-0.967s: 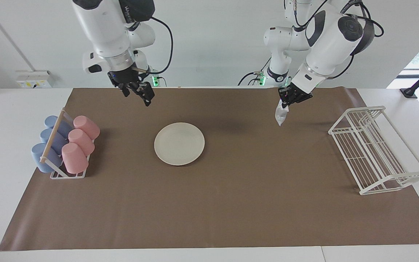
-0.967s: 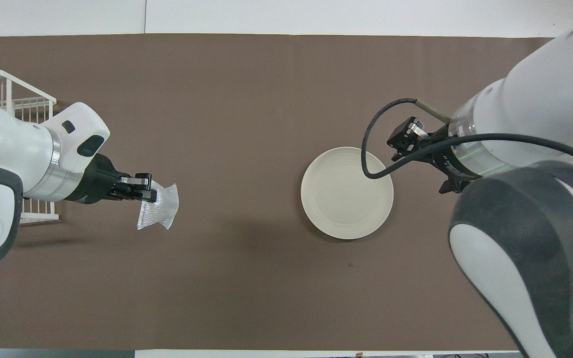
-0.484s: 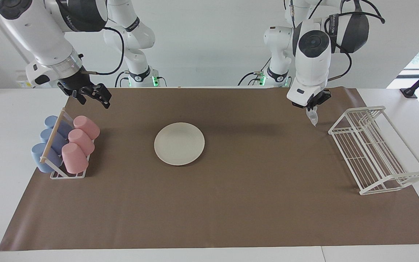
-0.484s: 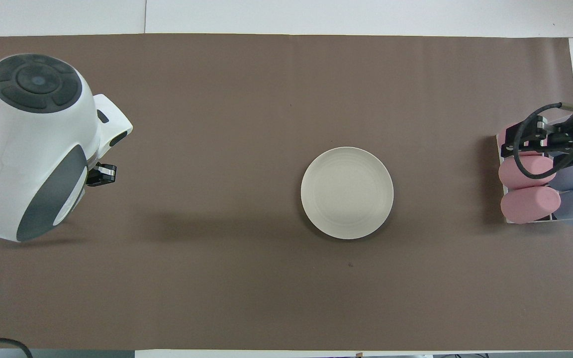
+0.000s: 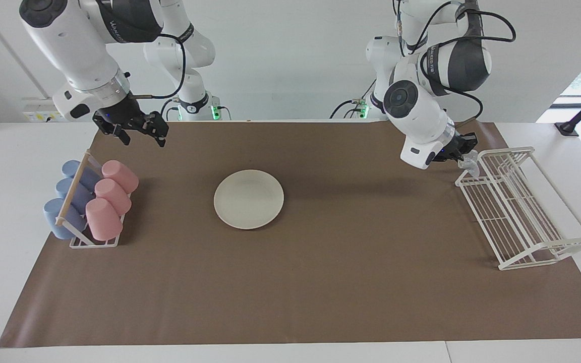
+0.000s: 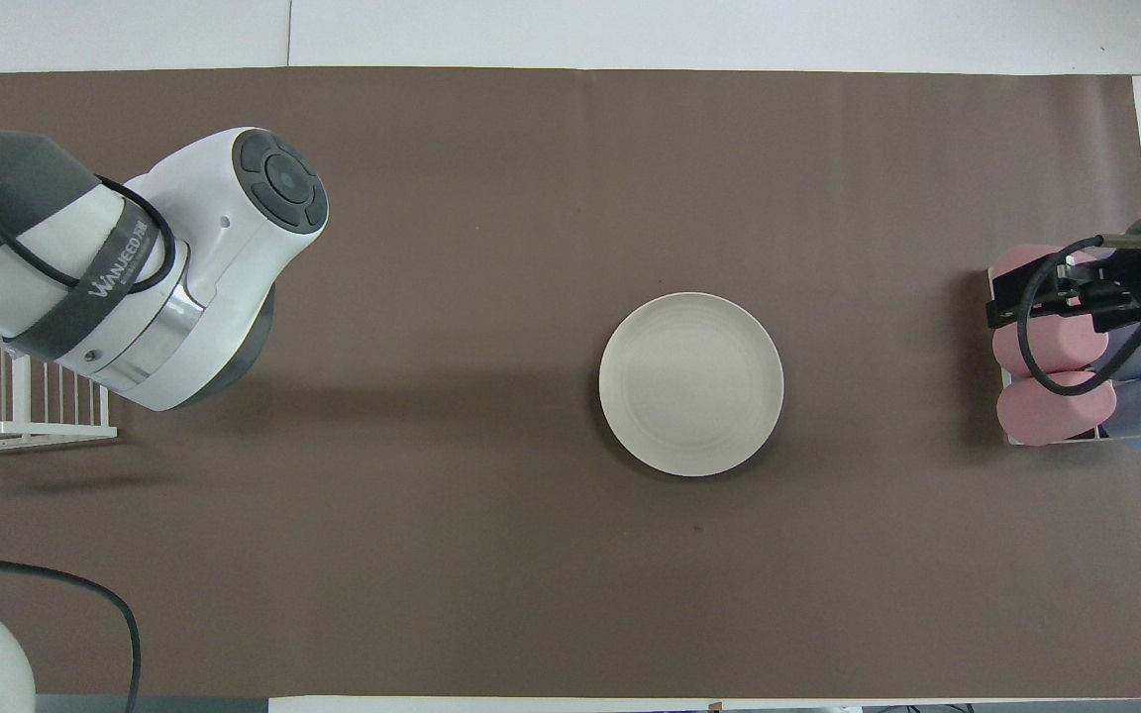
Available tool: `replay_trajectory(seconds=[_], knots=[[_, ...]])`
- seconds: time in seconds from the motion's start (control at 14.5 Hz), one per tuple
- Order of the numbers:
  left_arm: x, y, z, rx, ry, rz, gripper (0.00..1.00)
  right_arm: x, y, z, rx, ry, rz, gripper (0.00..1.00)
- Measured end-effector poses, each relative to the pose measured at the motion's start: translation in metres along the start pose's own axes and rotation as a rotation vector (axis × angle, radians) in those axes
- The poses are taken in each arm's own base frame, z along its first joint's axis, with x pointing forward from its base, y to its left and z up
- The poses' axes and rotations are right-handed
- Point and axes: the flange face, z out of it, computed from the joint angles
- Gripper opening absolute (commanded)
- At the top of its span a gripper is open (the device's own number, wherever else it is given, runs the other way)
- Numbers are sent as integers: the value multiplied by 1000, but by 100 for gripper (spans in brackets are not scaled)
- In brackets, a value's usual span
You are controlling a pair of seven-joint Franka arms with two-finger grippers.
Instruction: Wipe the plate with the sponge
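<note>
Facing view shows you the left end effector [image 5: 464, 157] clamped on the sponge [image 5: 470, 165] over the white wire rack [image 5: 517, 212]; right end effector [image 5: 139, 132] spread wide above the cup rack [image 5: 91, 204]. Overhead view: your plate [image 6: 691, 384] lies mid-table.

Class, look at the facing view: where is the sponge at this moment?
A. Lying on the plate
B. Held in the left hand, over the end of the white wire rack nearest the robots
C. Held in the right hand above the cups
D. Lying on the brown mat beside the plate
B: the left hand is shut on the sponge at the white wire rack, while the plate lies bare.
</note>
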Motion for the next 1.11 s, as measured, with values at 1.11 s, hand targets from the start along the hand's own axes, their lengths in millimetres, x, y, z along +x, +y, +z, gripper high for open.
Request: replay_trajectory(seconds=[1.11], knots=[[61,4,113,-24,19,-193,0,-5,45,-10,6,8,-40,100]])
